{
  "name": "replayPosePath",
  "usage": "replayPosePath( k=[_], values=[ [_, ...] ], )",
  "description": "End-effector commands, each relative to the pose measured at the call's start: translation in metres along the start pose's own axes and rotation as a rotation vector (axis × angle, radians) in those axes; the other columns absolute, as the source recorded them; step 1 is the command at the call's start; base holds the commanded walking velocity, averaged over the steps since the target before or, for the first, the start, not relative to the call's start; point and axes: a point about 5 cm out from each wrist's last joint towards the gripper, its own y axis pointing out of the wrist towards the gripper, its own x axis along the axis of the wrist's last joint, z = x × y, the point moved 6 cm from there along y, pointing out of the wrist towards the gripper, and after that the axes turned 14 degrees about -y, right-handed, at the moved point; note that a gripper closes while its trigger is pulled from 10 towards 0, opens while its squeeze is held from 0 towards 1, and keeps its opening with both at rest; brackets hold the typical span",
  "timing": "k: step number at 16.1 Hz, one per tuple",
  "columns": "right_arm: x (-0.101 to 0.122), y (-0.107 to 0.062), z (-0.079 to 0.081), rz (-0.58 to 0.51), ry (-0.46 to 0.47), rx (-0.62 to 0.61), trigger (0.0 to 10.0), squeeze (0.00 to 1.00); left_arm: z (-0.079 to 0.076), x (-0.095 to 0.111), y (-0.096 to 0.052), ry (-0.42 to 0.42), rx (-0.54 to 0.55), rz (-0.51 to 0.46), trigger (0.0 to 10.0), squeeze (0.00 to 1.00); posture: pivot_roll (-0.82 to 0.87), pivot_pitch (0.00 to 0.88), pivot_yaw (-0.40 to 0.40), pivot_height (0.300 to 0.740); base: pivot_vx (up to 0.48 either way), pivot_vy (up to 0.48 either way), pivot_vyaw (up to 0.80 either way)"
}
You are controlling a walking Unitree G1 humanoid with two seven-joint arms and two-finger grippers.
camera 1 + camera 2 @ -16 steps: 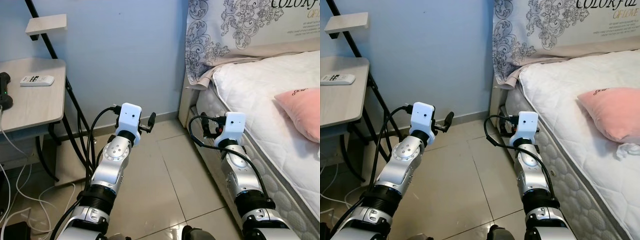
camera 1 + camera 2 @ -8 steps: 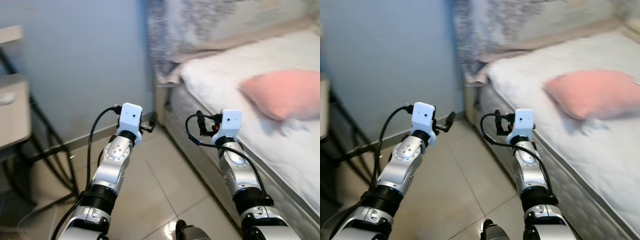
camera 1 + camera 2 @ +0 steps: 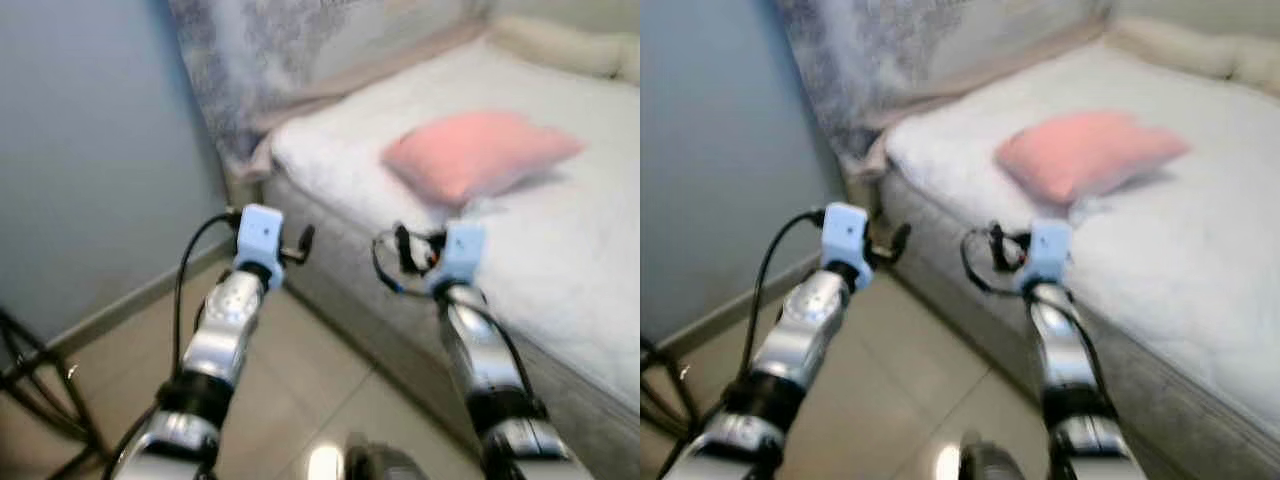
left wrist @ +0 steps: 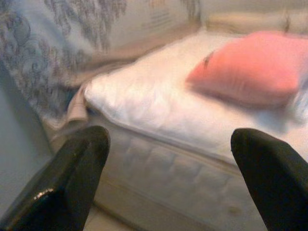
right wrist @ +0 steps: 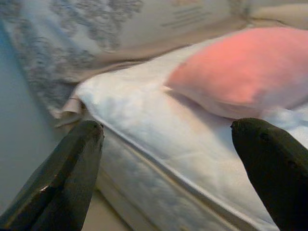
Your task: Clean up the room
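A pink pillow (image 3: 480,150) lies on the white mattress (image 3: 570,250) of a bed, ahead and slightly to my right; the picture is blurred. My left gripper (image 3: 303,240) is held out over the tiled floor, just short of the bed's side, and is open with nothing between its fingers (image 4: 72,178). My right gripper (image 3: 402,250) hovers at the mattress edge, below the pillow, also open and holding nothing. Both wrist views look across the mattress at the pink pillow (image 5: 240,72).
A large patterned cloth hangs at the head of the bed. A blue wall (image 3: 90,150) stands to the left, with black stand legs (image 3: 40,390) at its foot. Beige tiled floor (image 3: 300,390) lies between wall and bed.
The camera has swung right: the desk has left the picture and the bed with the pink pillow now sits in the middle. Both arms keep the same pose, fingers still apart.
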Motion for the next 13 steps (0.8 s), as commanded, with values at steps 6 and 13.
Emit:
replayPosePath(
  k=[6, 13],
  values=[
    [0.019, 0.005, 0.000, -0.064, 0.008, -0.015, 10.0, 0.00, 0.003, 0.007, 0.001, 0.031, -0.005, -0.014, 10.0, 0.00, -0.01, 0.006, 0.029, 0.740, 0.000, 0.000, -0.74],
    [0.018, -0.012, -0.021, -0.117, -0.057, -0.100, 10.0, 0.00, 0.052, 0.002, -0.007, -0.090, 0.124, -0.013, 10.0, 0.00, -0.02, 0.008, 0.029, 0.740, 0.000, 0.000, -0.74]
  ],
)
